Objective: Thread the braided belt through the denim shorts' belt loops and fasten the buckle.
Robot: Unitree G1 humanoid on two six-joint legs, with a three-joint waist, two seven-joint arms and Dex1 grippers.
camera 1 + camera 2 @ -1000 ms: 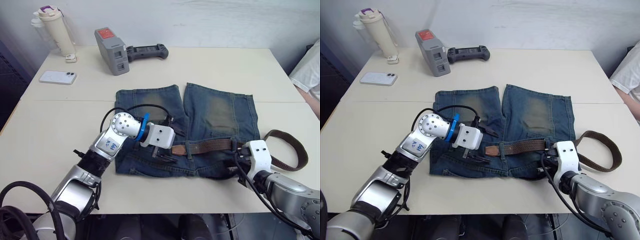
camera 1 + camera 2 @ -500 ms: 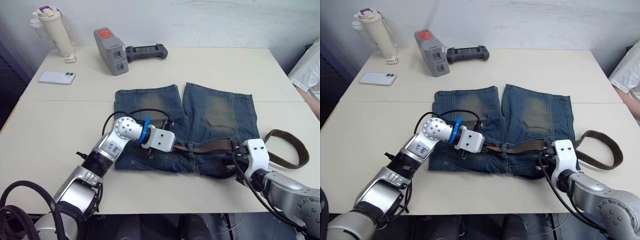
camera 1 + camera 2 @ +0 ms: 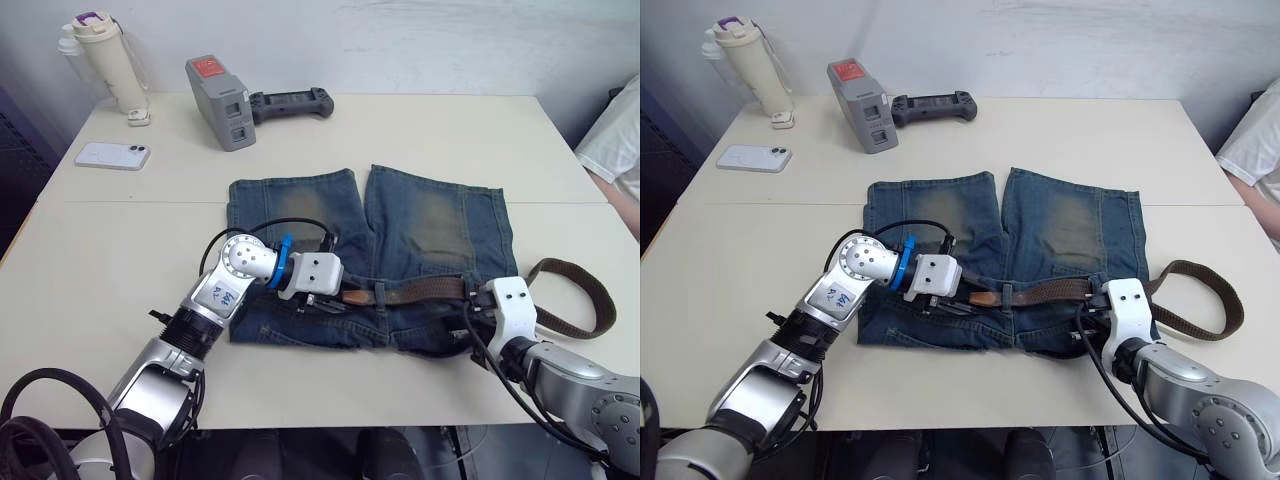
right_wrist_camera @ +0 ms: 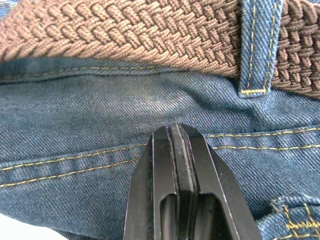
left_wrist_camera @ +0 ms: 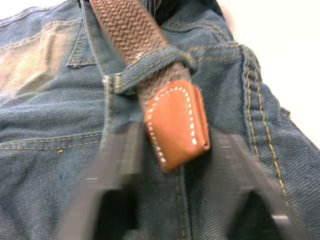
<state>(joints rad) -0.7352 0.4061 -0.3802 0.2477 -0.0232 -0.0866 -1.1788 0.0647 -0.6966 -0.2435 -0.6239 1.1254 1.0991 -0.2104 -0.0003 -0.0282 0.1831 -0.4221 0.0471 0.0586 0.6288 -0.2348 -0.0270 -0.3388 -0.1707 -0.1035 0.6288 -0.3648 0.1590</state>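
The left claw (image 5: 170, 185) shows as two smeared dark shapes in its wrist view, so its fingertip edges cannot be made out. Part of the braided belt (image 3: 1065, 291) passes out of sight under the right claw's white housing. The buckle cannot be found in either head view. A person's white sleeve (image 3: 615, 140) is cut off by the picture's right edge. The cream bottle (image 3: 105, 60) at the desk's far left corner is fully in the frame.

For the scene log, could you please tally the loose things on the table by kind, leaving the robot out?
Clothing: 2, the denim shorts and the braided belt
Electronics: 3, the white phone, the grey battery pack, the black controller
Drinkware: 2, the cream bottle and the clear bottle behind it
Total: 7
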